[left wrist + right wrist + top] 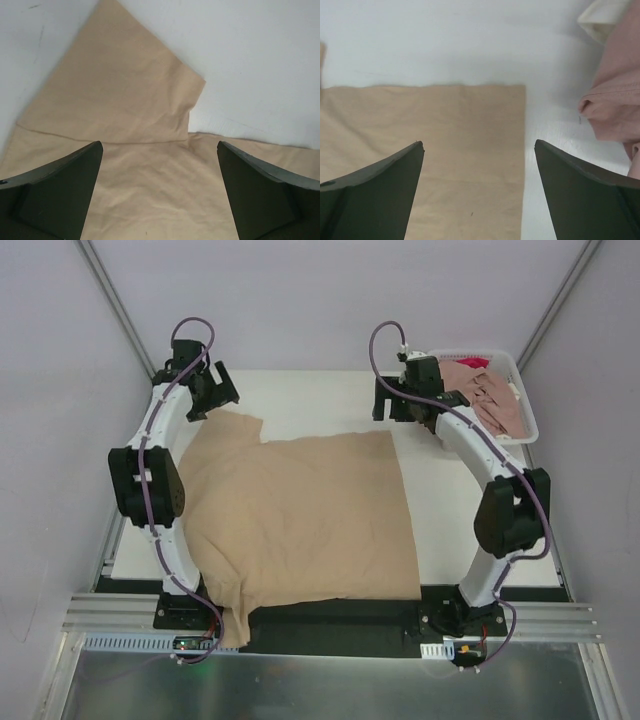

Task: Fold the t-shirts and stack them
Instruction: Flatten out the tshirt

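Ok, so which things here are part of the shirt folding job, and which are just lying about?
Job: tan t-shirt, spread flat; pink t-shirts, in a heap.
Not the job: white lattice basket holding the pink ones; table.

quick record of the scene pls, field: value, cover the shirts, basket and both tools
tan t-shirt: spread out on the table, one sleeve showing at far left, near-left corner hanging over the table edge
pink t-shirts: crumpled in the basket, unfolded
basket: white, at the table's far right corner
left tool: open, empty, over the tan t-shirt's sleeve
right tool: open, empty, over the tan t-shirt's far right corner
stack: none visible yet
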